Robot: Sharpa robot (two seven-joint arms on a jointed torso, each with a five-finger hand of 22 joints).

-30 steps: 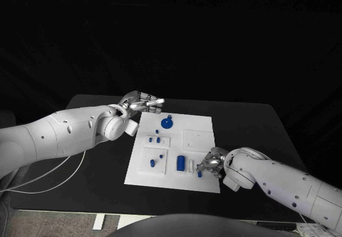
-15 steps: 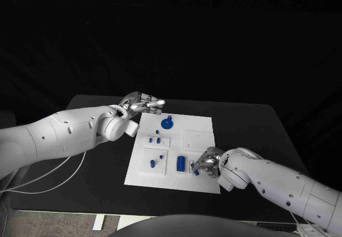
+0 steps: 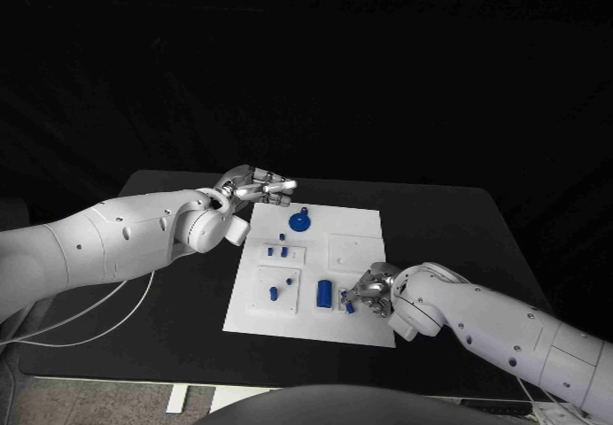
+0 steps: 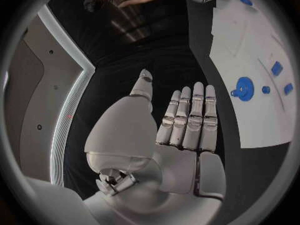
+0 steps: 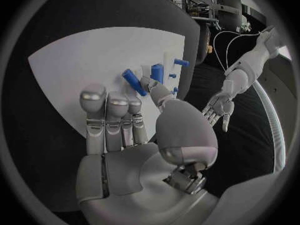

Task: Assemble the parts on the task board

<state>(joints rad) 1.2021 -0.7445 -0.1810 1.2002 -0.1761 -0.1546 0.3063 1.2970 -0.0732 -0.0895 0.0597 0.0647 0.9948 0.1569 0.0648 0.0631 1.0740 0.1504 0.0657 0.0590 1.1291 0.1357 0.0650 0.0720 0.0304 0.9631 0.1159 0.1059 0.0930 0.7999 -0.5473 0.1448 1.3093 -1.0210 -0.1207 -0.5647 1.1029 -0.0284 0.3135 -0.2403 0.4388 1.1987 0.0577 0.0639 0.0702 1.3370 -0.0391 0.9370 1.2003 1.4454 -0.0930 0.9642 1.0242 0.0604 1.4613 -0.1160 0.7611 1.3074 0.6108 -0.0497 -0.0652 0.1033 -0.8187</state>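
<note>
The white task board (image 3: 352, 217) lies mid-table. On it are a round blue knob (image 3: 299, 221), small blue pegs (image 3: 276, 251) and a blue cylinder (image 3: 324, 290). My right hand (image 3: 372, 295) is low over the board's near right part and seems to pinch a small blue peg (image 3: 349, 306) between thumb and a finger. In the right wrist view that tilted peg (image 5: 132, 81) sits by the thumb, above the board (image 5: 81, 55). My left hand (image 3: 257, 186) hovers beside the board's far left corner, fingers straight, holding nothing. In the left wrist view its fingers (image 4: 190, 115) point past the knob (image 4: 242, 89).
A raised white block (image 3: 355, 247) sits on the board's right half, another (image 3: 274, 290) at its near left. Black table (image 3: 460, 230) surrounds the board. A white cable (image 3: 77, 323) trails off the table's left edge.
My right hand has shifted slightly left over the board, and the small blue peg moved with it. The left hand has stayed where it was.
</note>
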